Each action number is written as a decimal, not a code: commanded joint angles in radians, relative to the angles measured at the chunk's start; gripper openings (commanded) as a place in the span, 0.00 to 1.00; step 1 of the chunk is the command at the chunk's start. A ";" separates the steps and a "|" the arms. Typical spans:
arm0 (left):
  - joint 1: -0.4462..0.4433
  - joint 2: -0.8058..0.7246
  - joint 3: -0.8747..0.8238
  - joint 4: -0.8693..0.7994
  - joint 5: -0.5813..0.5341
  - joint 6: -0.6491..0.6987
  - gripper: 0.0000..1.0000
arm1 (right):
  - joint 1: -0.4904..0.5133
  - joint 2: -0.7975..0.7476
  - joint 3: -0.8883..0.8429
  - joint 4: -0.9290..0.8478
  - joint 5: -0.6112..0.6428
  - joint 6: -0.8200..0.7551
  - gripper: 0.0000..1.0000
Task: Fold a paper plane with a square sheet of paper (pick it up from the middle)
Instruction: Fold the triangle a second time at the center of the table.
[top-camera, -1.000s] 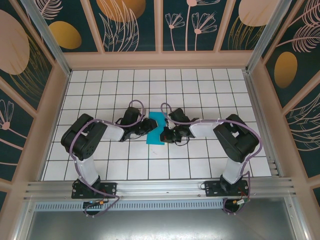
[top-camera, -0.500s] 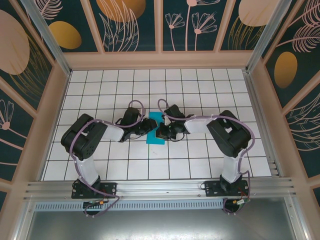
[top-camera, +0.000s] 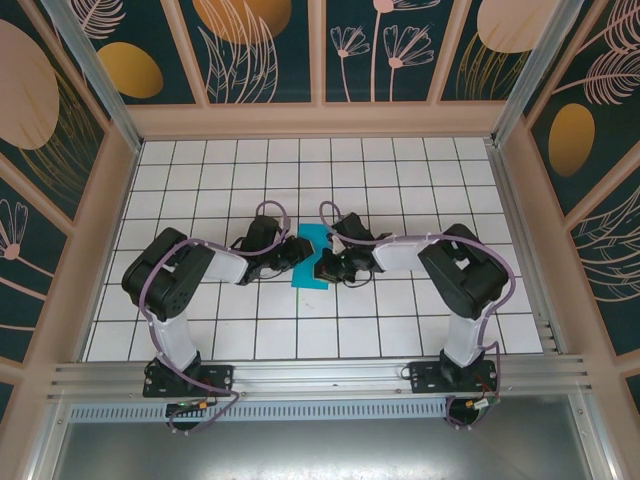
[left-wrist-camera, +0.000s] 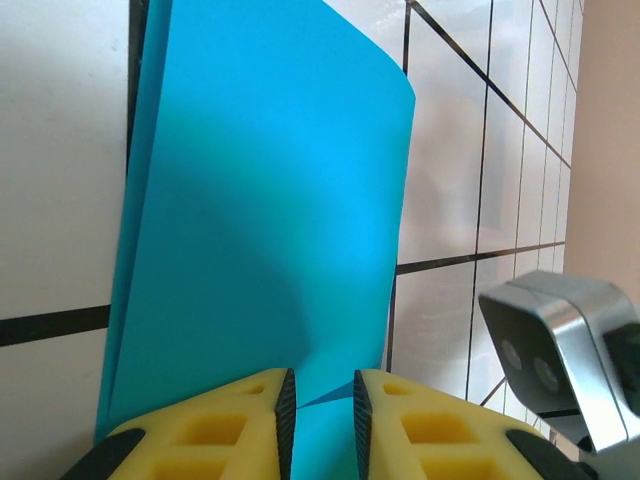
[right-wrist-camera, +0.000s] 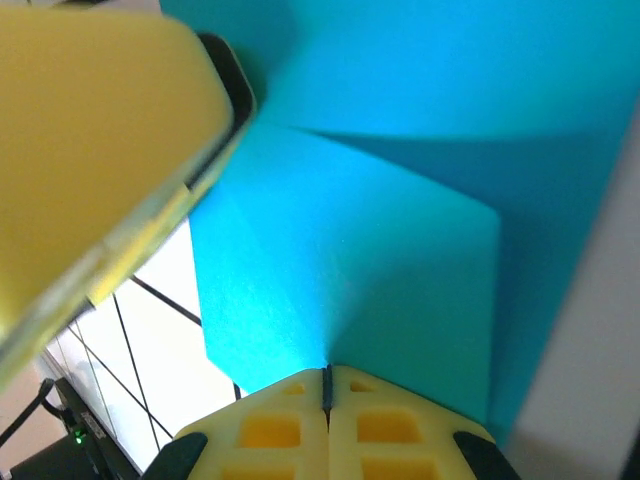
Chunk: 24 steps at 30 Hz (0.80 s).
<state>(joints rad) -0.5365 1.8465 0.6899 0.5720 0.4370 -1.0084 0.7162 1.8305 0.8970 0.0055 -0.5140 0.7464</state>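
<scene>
From above, the square sheet of paper (top-camera: 318, 236) lies partly folded at the middle of the tiled table (top-camera: 420, 180). My left fingers (top-camera: 299, 252) reach it from nine o'clock and my right fingers (top-camera: 323, 268) from three o'clock.

On my left wrist, the sheet (left-wrist-camera: 260, 200) runs up toward twelve o'clock, its far corner curling off the tiles. My left fingers stand a narrow gap apart, part shut, with blue showing between them.

On my right wrist, my right fingers are clenched tight together, their tips at a folded-over layer of the sheet (right-wrist-camera: 380, 290). I cannot tell whether paper is caught between them. A blurred yellow left finger looms at ten o'clock.
</scene>
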 joint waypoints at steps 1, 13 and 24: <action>0.001 0.031 -0.024 -0.113 -0.078 -0.004 0.25 | 0.003 -0.043 -0.076 -0.020 0.008 0.012 0.00; 0.001 0.028 -0.018 -0.129 -0.078 0.004 0.24 | -0.008 -0.108 -0.165 0.023 -0.012 0.040 0.00; 0.001 0.028 -0.012 -0.136 -0.076 0.008 0.24 | -0.032 -0.190 -0.257 0.068 -0.032 0.077 0.00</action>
<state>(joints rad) -0.5369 1.8465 0.6918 0.5648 0.4332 -1.0153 0.6968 1.6741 0.6693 0.1081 -0.5354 0.8028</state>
